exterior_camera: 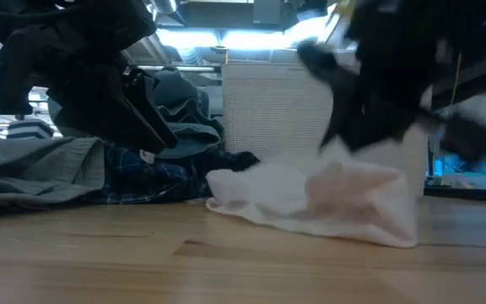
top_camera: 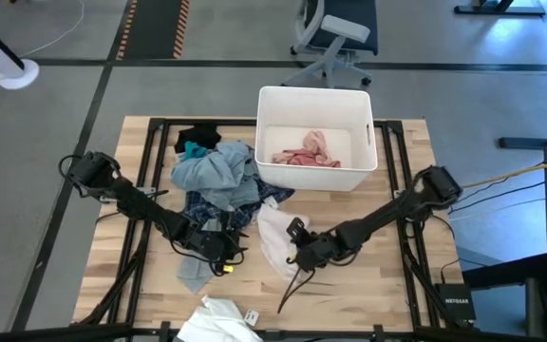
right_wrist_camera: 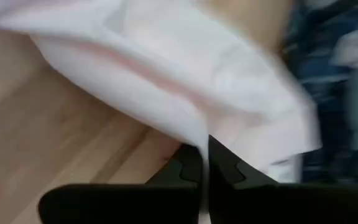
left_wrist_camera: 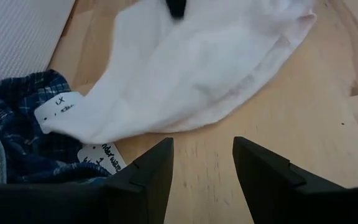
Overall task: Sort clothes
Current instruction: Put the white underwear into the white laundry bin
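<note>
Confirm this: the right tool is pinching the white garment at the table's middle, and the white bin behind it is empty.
Not quite. The white bin is not empty: the high view shows a pink garment lying in it. The rest holds: the right tool is shut on the white garment at the table's middle, as the right wrist view shows.

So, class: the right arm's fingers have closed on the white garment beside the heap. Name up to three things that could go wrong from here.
1. The right gripper pinches only an edge of the soft white fabric garment, so it might slip free when lifted.
2. That garment touches the dark blue plaid fabric garment, which may get dragged along.
3. The left gripper, open just beside the white garment, could get in the way.
</note>
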